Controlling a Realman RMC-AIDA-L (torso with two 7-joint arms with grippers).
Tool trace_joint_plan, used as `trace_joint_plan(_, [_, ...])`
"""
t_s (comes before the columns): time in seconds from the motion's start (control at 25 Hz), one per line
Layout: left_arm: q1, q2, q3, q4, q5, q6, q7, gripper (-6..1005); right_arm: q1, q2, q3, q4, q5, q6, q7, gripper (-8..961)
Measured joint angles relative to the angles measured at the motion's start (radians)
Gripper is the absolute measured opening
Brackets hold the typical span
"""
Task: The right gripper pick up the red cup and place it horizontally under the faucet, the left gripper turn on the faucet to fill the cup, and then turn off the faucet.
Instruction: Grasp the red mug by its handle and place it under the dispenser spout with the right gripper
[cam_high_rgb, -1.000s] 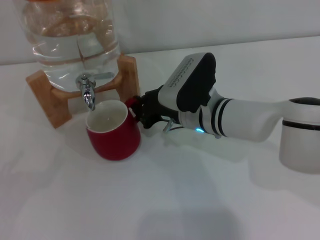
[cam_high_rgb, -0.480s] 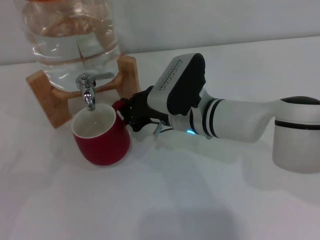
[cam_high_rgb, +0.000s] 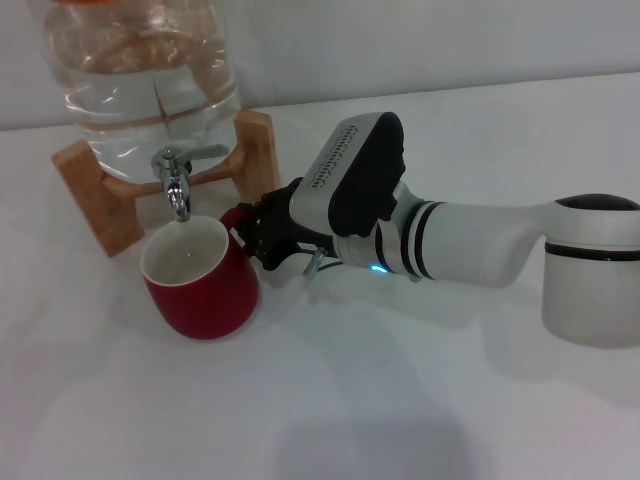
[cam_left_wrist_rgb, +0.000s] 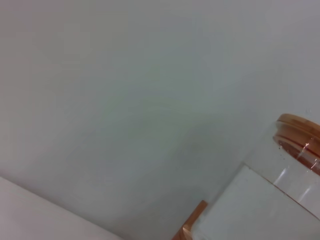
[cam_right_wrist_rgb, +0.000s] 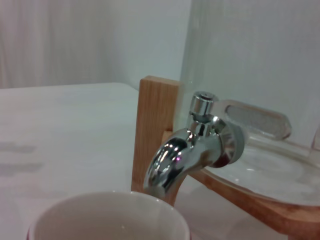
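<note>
Head view | right claw (cam_high_rgb: 250, 232) pinched red cup (cam_high_rgb: 200, 281) handle | cup mouth lay directly beneath faucet (cam_high_rgb: 176, 182) spout | left claw unseen

**Layout at the dispenser**

The water dispenser jar (cam_high_rgb: 140, 70) sits on the wooden stand (cam_high_rgb: 255, 150) at the far left corner of the table (cam_high_rgb: 330, 400). The faucet (cam_high_rgb: 177, 180) projects from the jar's front toward the near edge. The red cup (cam_high_rgb: 200, 280) stands on the table directly in front of the stand, its mouth below the spout. The right gripper (cam_high_rgb: 255, 235) lies just right of the cup, at its handle, its arm extending toward the right edge.
</note>
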Motion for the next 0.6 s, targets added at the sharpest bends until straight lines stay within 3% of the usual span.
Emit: trace_joint_plan(0.6, [0.001, 0.0, 0.0, 0.0, -0.002, 0.0, 0.0, 800, 0.002, 0.0, 0.006, 0.0, 0.0, -0.006, -0.001, 100])
